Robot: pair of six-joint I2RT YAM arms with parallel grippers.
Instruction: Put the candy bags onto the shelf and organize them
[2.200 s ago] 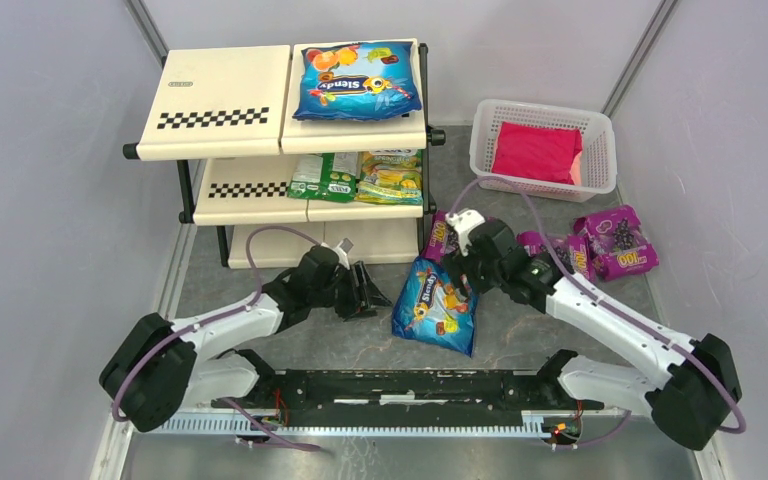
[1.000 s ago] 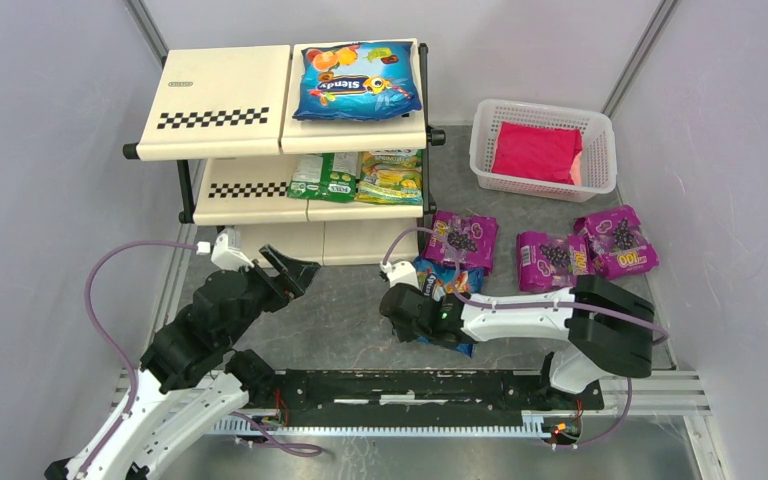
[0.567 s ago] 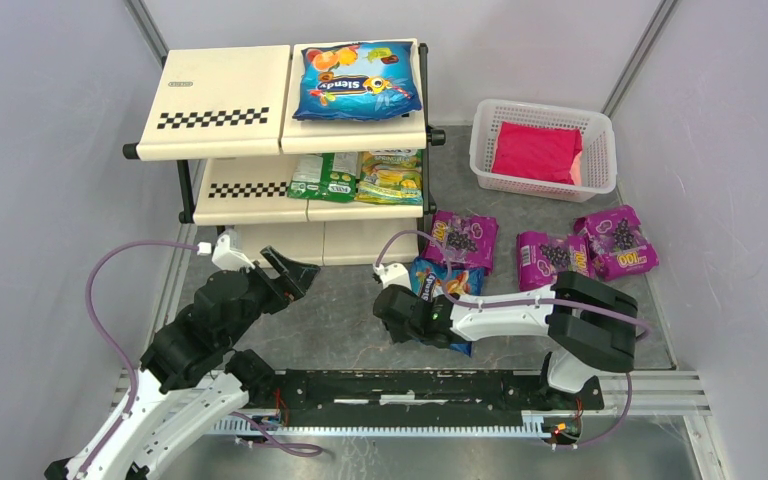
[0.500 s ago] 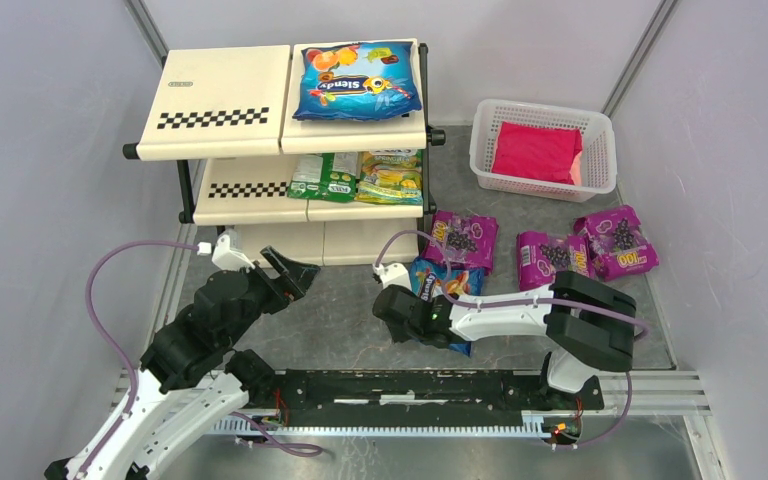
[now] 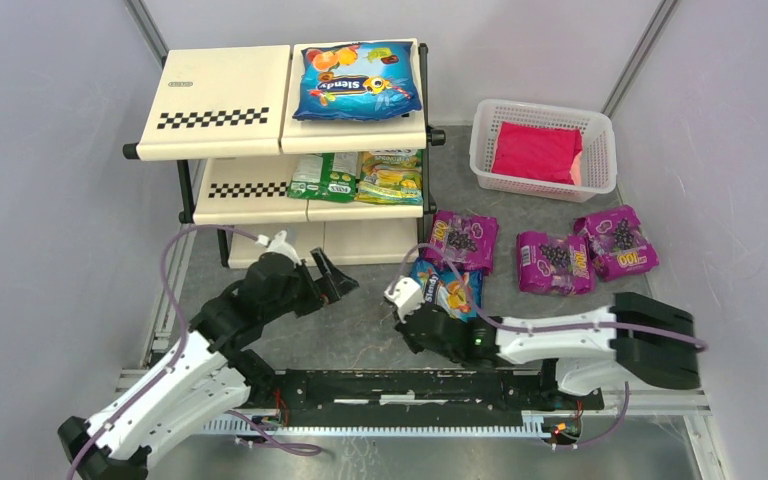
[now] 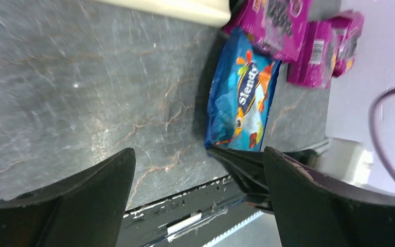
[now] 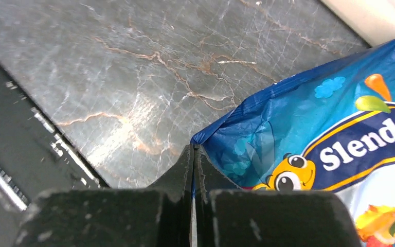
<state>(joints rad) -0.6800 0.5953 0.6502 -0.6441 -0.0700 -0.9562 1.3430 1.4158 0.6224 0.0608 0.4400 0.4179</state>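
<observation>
Delta vs half a second back, top view: left arm has swung right and forward. Left jaws now sit over bare counter just in front of the bottom tier of the shelf, spread wide and empty. Right arm has pulled back, lying low along the near rail. Right jaws went from part-open to closed. Blue Slendy bag has barely moved: flat on counter, right of the shelf's foot, far end against the nearest purple bag. Right jaws are at its near-left corner. Two more purple bags lie further right on counter. On the shelf: second blue bag on top tier, right half; two green-yellow bags on middle tier, right half.

Left wrist: fingers wide apart, only counter between them. Blue Slendy bag lies ahead past the gap, clear of left jaws. Right arm's dark fingers meet its near end.

Right wrist: fingers pressed together, pinching the corner seam of blue Slendy bag. Rest of the bag runs off right, lying on counter.
</observation>
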